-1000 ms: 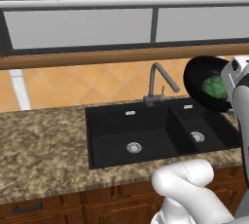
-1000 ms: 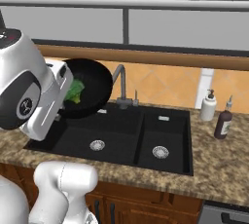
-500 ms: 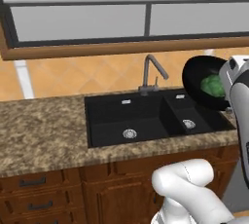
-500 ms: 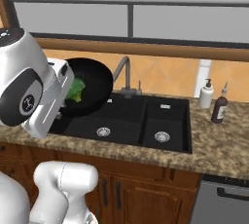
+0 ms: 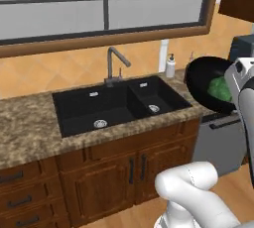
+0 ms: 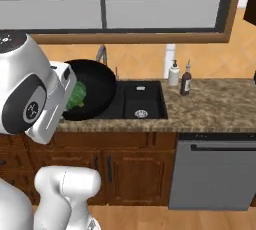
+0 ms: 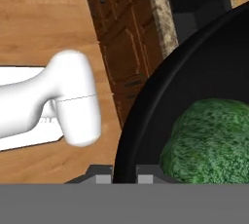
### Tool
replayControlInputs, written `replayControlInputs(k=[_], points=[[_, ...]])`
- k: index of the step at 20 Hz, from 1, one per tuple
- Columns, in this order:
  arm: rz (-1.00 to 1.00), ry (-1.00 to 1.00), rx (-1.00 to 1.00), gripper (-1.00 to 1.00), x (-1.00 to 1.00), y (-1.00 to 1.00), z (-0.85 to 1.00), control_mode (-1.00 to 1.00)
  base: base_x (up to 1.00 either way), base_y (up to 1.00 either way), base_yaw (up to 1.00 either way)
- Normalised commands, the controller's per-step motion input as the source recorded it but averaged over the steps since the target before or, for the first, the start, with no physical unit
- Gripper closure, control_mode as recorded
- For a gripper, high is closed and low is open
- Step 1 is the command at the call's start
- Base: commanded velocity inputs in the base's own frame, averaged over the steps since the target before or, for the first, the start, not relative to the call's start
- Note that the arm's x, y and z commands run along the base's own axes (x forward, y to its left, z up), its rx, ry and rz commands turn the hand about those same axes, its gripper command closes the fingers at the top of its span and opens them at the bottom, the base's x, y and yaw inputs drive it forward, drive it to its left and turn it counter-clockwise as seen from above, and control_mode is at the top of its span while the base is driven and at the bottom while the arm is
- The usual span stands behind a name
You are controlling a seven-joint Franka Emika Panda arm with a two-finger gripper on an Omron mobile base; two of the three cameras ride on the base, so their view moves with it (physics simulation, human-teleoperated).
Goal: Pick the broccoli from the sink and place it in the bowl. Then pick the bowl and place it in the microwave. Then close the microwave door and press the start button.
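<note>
Granite counter [image 5: 30, 123] holds black sink [image 5: 119, 105] beneath window [image 5: 99, 16].

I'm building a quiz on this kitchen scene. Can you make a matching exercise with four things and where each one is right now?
Things:
1. broccoli
2. bowl
3. faucet
4. soap dispenser

Places:
A. on the counter beside the dark bottle
B. behind the sink, by the wall
C. inside the bowl
D. lifted off the counter, rim gripped by the hand

Pairs: 1-C, 2-D, 3-B, 4-A
</note>
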Motion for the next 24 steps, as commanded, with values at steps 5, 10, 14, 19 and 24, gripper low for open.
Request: replayControlInputs(k=[5, 10, 14, 19, 24], points=[[0.00, 0.00, 0.00, 1.00, 0.00, 0.00, 0.00, 1.00, 0.00, -0.24, -0.86], [0.00, 0.00, 0.00, 1.00, 0.00, 0.00, 0.00, 1.00, 0.00, -0.37, -0.83], [0.00, 0.00, 0.00, 1.00, 0.00, 0.00, 0.00, 1.00, 0.00, -0.45, -0.84], [0.00, 0.00, 0.00, 1.00, 0.00, 0.00, 0.00, 1.00, 0.00, -0.52, -0.80], [0.00, 0.00, 0.00, 1.00, 0.00, 0.00, 0.00, 1.00, 0.68, -0.49, -0.43]])
